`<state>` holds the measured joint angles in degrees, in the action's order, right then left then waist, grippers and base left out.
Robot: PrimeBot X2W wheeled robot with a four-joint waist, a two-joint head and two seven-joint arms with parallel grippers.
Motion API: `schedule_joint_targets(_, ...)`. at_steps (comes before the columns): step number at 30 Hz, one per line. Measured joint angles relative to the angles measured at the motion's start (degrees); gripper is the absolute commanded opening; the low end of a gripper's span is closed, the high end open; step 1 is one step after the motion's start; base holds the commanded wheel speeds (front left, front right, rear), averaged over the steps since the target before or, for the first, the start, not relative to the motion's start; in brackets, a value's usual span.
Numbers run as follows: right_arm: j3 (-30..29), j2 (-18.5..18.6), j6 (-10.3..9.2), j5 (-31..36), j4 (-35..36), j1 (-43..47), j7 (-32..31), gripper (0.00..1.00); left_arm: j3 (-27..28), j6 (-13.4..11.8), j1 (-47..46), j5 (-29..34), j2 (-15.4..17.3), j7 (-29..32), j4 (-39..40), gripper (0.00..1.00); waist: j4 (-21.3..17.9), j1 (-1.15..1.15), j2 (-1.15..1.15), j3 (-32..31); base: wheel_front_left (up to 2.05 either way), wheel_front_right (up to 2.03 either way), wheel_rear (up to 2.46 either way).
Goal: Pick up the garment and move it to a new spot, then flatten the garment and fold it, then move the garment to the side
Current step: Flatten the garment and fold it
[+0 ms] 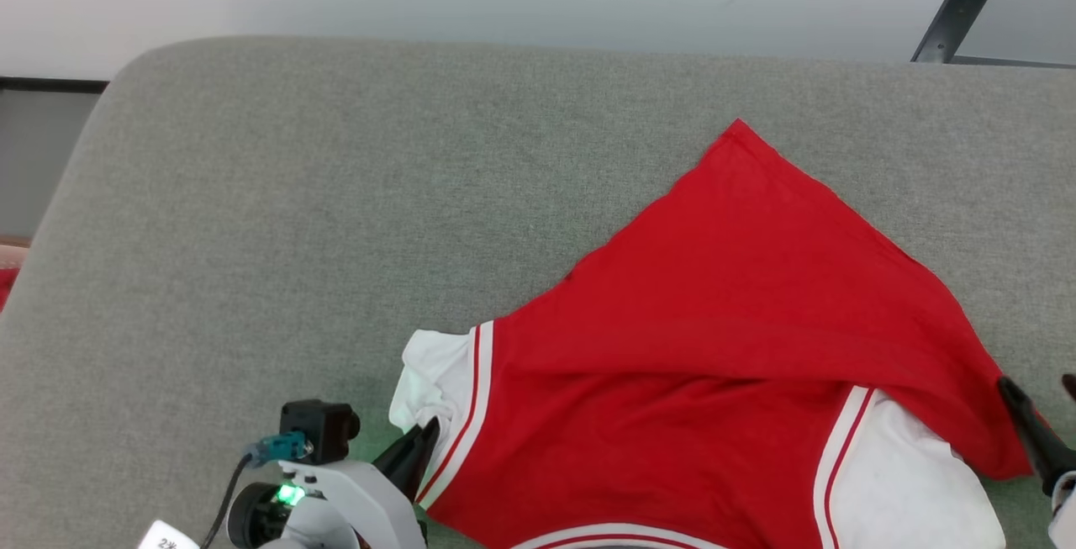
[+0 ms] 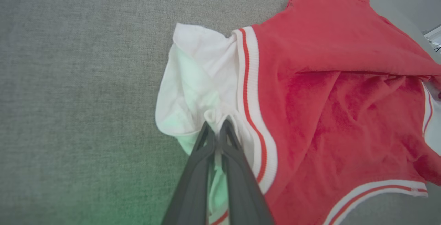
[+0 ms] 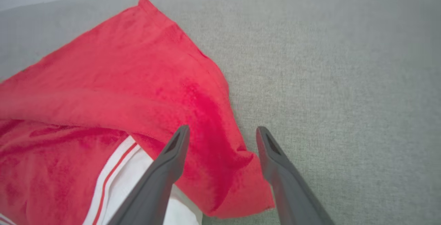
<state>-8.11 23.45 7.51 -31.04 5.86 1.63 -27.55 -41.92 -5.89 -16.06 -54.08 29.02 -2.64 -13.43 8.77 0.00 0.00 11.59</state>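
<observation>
Left jaws pinch garment [image 2: 320, 80]; right jaws straddle corner.

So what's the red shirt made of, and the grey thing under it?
The red T-shirt with white sleeves looks like soft, matte knit cloth: it drapes and creases limply. The grey padded surface looks like woven upholstery fabric, probably: flecked weave, rounded soft edge.

Garment [image 1: 723, 297] is laid on cushion [image 1: 294, 196], toward its right & near side. L gripper [image 2: 216, 126] is set at left sleeve [image 2: 193, 80], R gripper [image 3: 222, 132] over right edge.
</observation>
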Motion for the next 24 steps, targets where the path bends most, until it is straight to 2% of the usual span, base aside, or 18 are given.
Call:
schedule_joint_targets(5, 1.5, 1.2, 0.00, 4.4, 4.2, 2.9, 10.0, 1.00, -0.2, -0.4, 0.8, 0.0, 0.1, -0.1, 0.7, 0.00, 0.0, 0.00, 0.00, -0.3, 0.00, 0.00, 0.00)
schedule_joint_targets(11, 6.4, 3.8, 0.00, 7.1, 3.3, -5.8, 16.6, 1.00, -1.2, -0.6, 0.3, 0.4, -0.3, 0.5, 1.5, 0.00, 1.1, 0.00, 0.00, 0.1, 0.00, 0.00, 0.00)
schedule_joint_targets(19, 17.7, 10.4, 0.01, 5.8, -8.3, -25.5, 15.5, 1.00, -4.1, 1.1, -3.3, 2.2, -3.7, 1.5, 1.2, 0.00, 5.0, 0.00, 0.00, 1.3, 0.00, 0.00, 0.00)
schedule_joint_targets(24, 24.7, 13.3, 0.00, 2.3, -18.3, -37.4, 11.4, 1.00, -5.8, 2.7, -6.0, 3.3, -6.8, 1.5, -0.2, 0.00, 8.4, 0.00, 0.00, 2.8, 0.00, 0.00, 0.00)
